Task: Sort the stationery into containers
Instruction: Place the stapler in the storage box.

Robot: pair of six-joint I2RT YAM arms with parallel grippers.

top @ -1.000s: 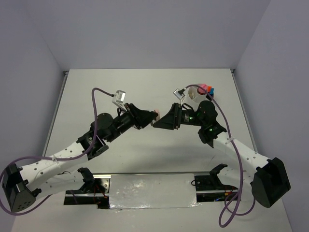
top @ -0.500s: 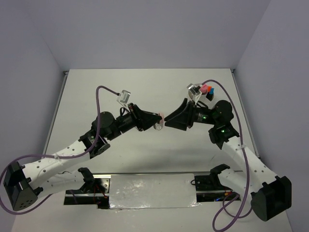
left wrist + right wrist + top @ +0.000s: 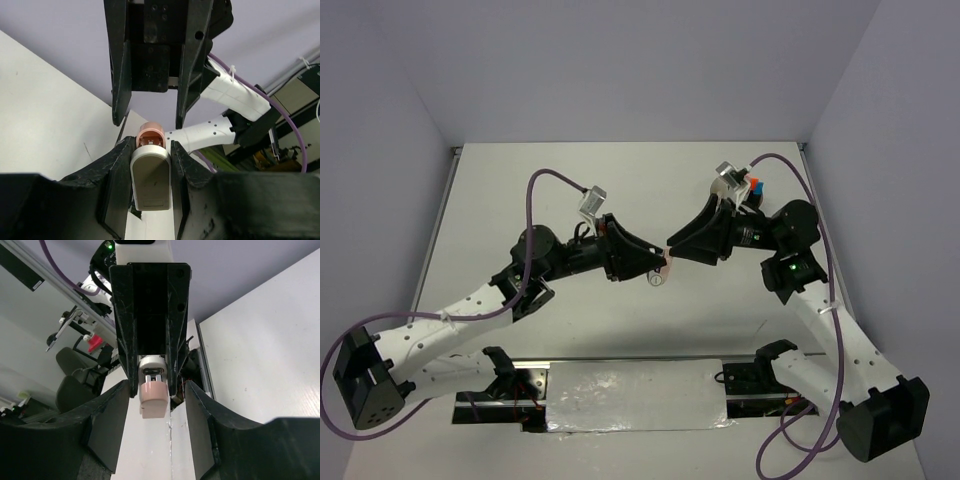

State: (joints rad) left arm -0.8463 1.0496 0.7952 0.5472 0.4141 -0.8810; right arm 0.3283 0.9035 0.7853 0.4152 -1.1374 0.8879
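Your left gripper [image 3: 150,150] is clamped on the pink tube [image 3: 150,175]. Its fingers [image 3: 117,175] squeeze both sides of the pale tan body, and the pink cap end pokes out just past the fingertips.

Your right gripper [image 3: 152,407] sits straight ahead of that, nose to nose with the left one. Its jaws are spread wide and it's holding nothing. In the right wrist view the tube's pink end hangs between the right fingers [image 3: 107,415], with a clear gap on each side. In the left wrist view those same two fingers come in one on either side of the cap, with their tips about level with it. I honestly can't tell from that angle whether either one touches the cap, but it doesn't look like it.

From the top camera, both grippers meet up in the air over the middle of the table [image 3: 570,190]. The tube is held off the surface, right where the two sets of fingertips come together.

Back behind your right gripper, past its wrist camera, there are some orange and blue bits [image 3: 753,186] peeking out. The arm covers most of that spot, so I can't make out what they're sitting in or how they lie.
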